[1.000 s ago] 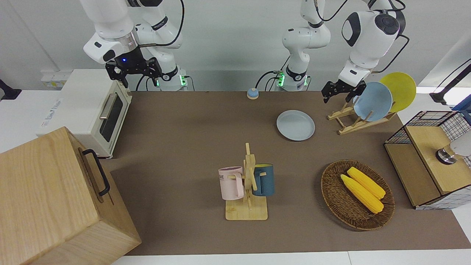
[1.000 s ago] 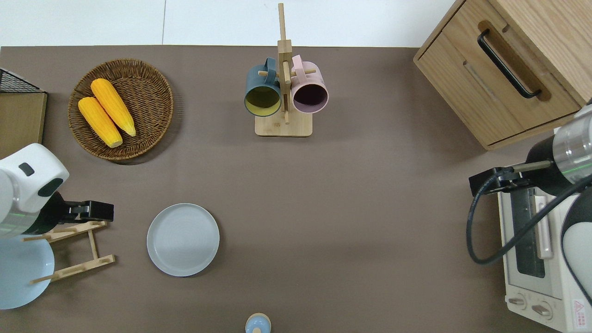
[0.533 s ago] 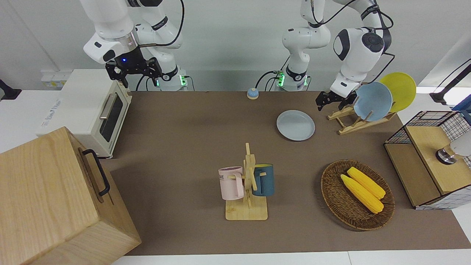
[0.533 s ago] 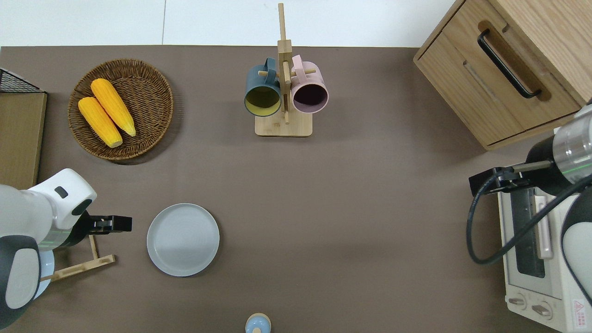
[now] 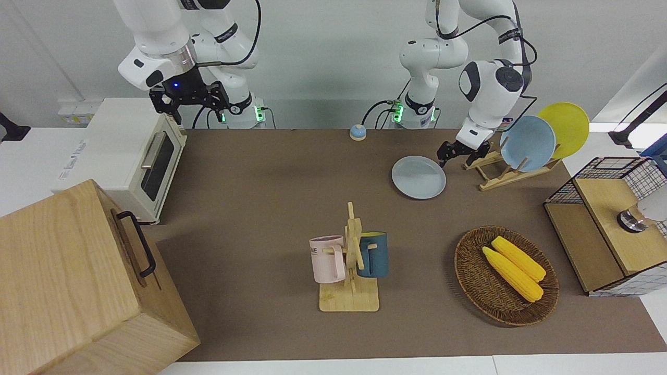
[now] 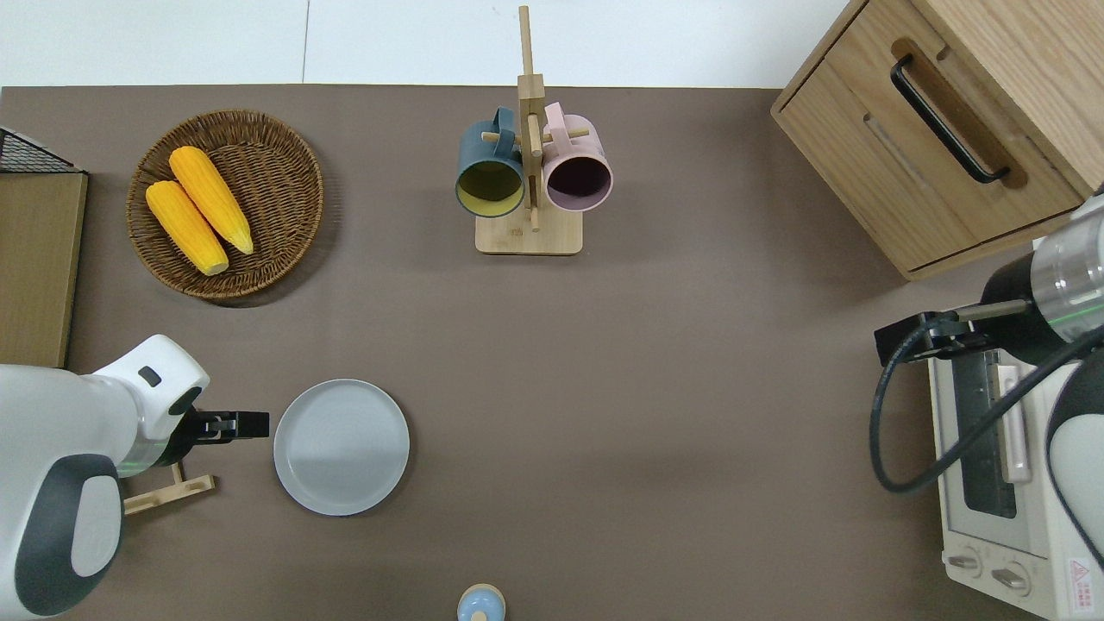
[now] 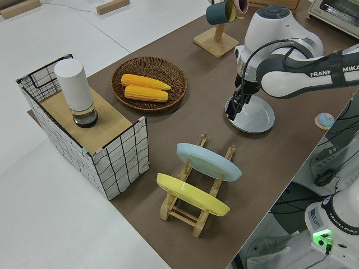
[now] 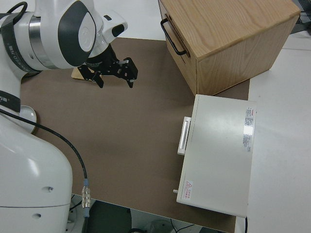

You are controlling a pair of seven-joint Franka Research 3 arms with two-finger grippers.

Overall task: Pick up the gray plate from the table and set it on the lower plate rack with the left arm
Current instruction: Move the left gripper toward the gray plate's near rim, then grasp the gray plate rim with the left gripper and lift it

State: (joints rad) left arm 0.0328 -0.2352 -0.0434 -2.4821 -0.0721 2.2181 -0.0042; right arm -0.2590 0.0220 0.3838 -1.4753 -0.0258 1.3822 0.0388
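Observation:
The gray plate (image 5: 418, 177) lies flat on the brown table mat (image 5: 260, 198); it also shows in the overhead view (image 6: 341, 447) and the left side view (image 7: 253, 116). My left gripper (image 5: 456, 156) is open and empty, low over the mat between the plate's rim and the lower plate rack (image 5: 495, 176); it also shows in the overhead view (image 6: 257, 424). The rack holds a sky-blue plate (image 5: 527, 143) and a yellow plate (image 5: 565, 127) in its higher slots. My right gripper (image 5: 190, 99) is open and parked.
A mug tree (image 5: 351, 260) with two mugs stands mid-table. A wicker basket (image 5: 471, 281) with corn, a wire-sided box (image 5: 609, 224), a toaster oven (image 5: 130, 156), a wooden cabinet (image 5: 73, 286) and a small blue bell (image 5: 357, 132) are also on or around the mat.
My left gripper has moved from over the rack toward the gray plate and come lower. The plate, the rack and the right arm have not moved.

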